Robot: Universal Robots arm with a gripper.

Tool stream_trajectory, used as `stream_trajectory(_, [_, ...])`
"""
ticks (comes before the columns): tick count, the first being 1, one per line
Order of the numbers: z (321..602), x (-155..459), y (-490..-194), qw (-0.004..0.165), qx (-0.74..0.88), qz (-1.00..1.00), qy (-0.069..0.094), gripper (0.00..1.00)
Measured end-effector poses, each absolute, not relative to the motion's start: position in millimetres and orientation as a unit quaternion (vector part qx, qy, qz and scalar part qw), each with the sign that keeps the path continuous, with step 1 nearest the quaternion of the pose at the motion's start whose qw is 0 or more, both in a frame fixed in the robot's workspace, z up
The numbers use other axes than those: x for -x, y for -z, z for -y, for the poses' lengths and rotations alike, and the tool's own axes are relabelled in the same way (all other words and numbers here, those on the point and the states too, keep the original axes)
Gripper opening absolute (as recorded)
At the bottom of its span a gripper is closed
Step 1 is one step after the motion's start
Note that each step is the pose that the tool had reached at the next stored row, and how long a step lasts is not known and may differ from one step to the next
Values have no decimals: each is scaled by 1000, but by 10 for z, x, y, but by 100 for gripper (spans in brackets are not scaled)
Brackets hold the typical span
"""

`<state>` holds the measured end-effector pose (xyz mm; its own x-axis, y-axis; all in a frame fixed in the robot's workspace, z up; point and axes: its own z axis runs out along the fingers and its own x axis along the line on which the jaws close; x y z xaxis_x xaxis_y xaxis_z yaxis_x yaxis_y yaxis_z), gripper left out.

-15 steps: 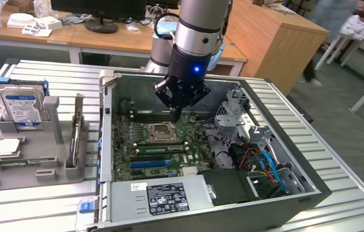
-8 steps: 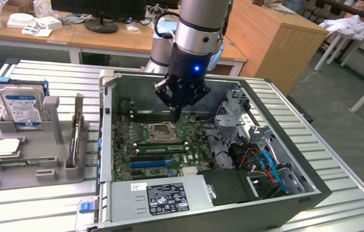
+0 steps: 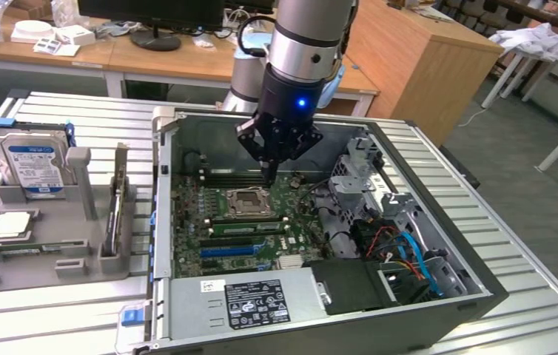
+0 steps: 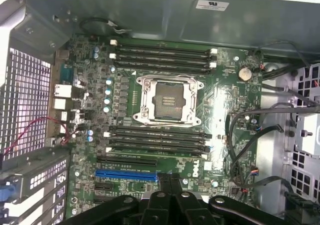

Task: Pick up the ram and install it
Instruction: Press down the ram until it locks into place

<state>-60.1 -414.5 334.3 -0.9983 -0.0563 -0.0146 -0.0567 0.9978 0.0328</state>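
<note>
Your black fingers (image 3: 272,171) are pressed fully together, gripping nothing, poised above the green motherboard (image 3: 249,222) inside the open grey computer case (image 3: 437,296).

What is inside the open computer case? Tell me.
A green motherboard with an empty processor socket and memory slots, a power supply and cables. The shut pincer hangs above the board. Whatever lies under the power supply is hidden.

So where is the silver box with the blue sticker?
The hard drive stands upright in the gray holder on the exterior view's left, outside the open computer case.
</note>
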Motion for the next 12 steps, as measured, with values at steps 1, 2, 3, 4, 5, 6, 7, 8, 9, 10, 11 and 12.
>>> stream_trajectory(1, [4145,600,-3343,7,26,-1000,-17,11])
stream_trajectory(2, [4145,600,-3342,7,22,-1000,-17,11])
stream_trajectory(3, [4146,600,-3343,7,19,-1000,-17,11])
stream_trajectory(4, [4146,600,-3343,7,16,-1000,-17,11])
stream_trajectory(5, [4146,600,-3343,7,14,-1000,-17,11])
stream_trajectory(6, [4146,600,-3344,7,12,-1000,-17,11])
stream_trajectory(7, [4146,600,-3344,7,11,-1000,-17,11])
stream_trajectory(8, [4146,600,-3344,7,11,-1000,-17,11])
stream_trajectory(9, [4146,600,-3344,7,11,-1000,-17,11])
stream_trajectory(10, [4146,601,-3344,7,11,-1000,-17,11])
stream_trajectory(11, [4146,601,-3344,7,11,-1000,-17,11])
stream_trajectory(12, [4146,600,-3344,7,11,-1000,-17,11])
